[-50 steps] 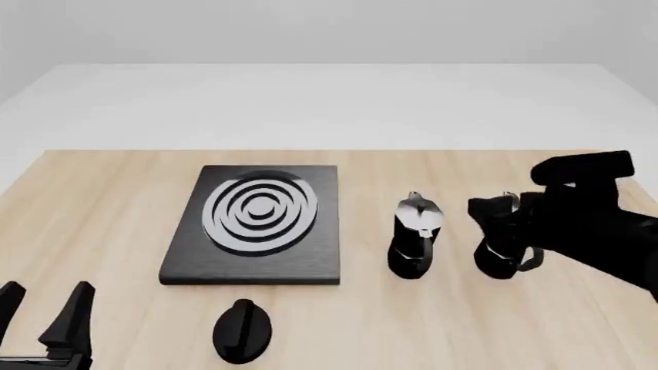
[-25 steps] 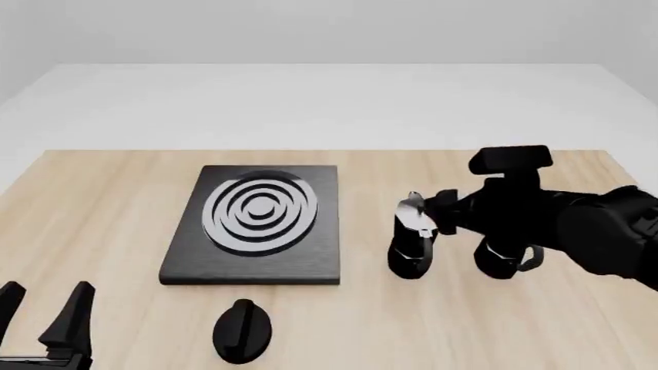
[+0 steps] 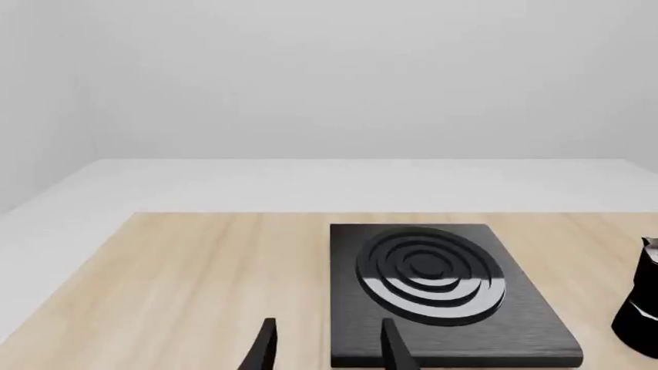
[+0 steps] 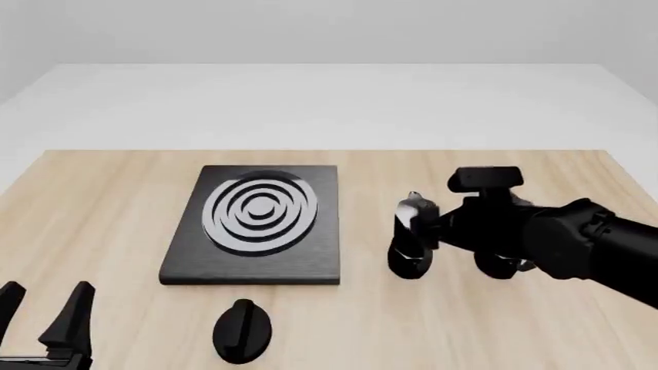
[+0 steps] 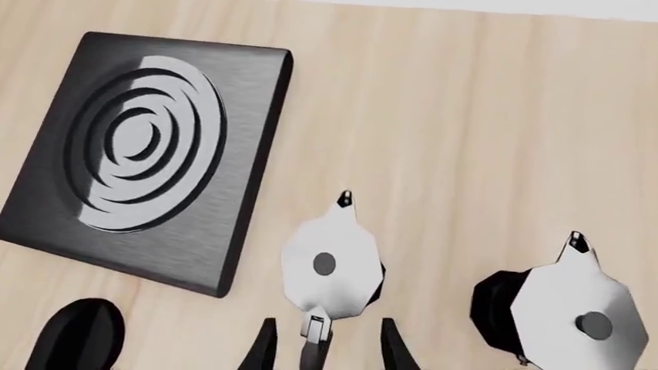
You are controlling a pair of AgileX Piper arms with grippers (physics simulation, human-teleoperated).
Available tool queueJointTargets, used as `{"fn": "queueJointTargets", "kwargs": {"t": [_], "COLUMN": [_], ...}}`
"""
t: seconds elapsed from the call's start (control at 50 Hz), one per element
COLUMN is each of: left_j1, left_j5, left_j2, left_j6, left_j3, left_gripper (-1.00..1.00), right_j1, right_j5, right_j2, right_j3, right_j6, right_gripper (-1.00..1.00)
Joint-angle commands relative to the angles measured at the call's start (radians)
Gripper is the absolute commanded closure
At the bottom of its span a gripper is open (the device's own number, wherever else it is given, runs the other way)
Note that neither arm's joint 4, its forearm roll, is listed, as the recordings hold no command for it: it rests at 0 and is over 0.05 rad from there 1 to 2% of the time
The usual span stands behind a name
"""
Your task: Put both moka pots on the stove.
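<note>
Your right gripper (image 5: 320,351) hangs spread over the nearer moka pot (image 5: 331,265), its handle between the fingers but nothing gripped. Both pots, this one and the second moka pot (image 5: 575,317), stand lids shut on the table (image 4: 103,200), right of the stove (image 4: 257,223), whose burner is bare. Your left gripper (image 4: 46,320) sits parted and holding nothing at the near left edge, by the black knob (image 4: 243,331).

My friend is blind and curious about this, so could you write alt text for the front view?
The right hand reaches from the right toward the nearer of two black moka pots standing on a wooden table; the second moka pot is mostly hidden behind the arm. To their left lies a black stove with silvery rings, nothing on it, and a black oval knob in front.
</note>
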Motion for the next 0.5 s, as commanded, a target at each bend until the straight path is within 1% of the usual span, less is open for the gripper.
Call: {"fn": "queueJointTargets", "kwargs": {"t": [0.02,0.14,0.24,0.5], "left_j1": [0.0,0.0,0.0,0.0], "left_j5": [0.0,0.0,0.0,0.0], "left_j2": [0.0,0.0,0.0,0.0], "left_j6": [0.0,0.0,0.0,0.0], "left_j3": [0.0,0.0,0.0,0.0], "left_gripper": [-1.0,-1.0,-1.0,-1.0], "right_j1": [0.006,0.005,0.009,0.011], "right_j5": [-0.024,-0.041,-0.044,-0.045], "right_j2": [0.039,0.053,0.059,0.062], "right_j3": [0.013,0.02,0.022,0.027], "right_j6": [0.024,0.026,0.035,0.037], "right_gripper": [-1.0,-1.0,-1.0,-1.0]}}
